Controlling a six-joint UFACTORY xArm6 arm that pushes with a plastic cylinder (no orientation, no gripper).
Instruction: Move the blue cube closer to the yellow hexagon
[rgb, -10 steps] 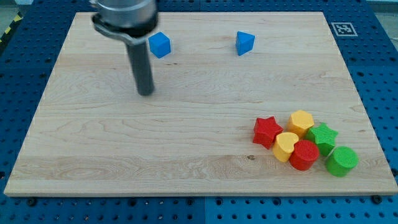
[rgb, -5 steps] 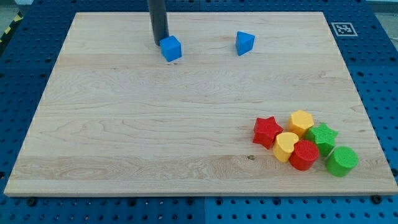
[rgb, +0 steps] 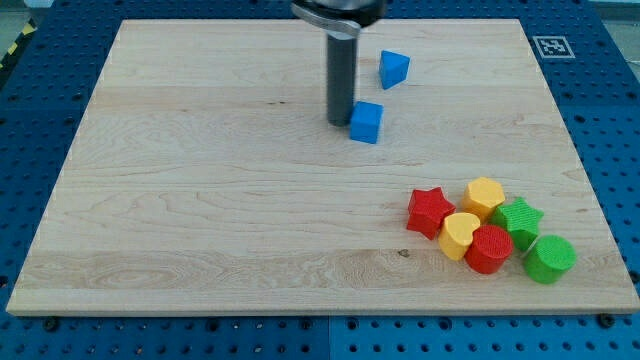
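The blue cube lies on the wooden board, a little above the board's middle. My tip touches the cube's left side. The yellow hexagon sits at the view's lower right, at the top of a cluster of blocks, well to the right of and below the cube.
A blue triangular block lies near the board's top edge, just above the cube. The cluster holds a red star, a yellow heart, a red cylinder, a green star and a green cylinder.
My tip moved from the board's upper left to behind the blue cube and pushed it right and down, from near the top edge towards the cluster.
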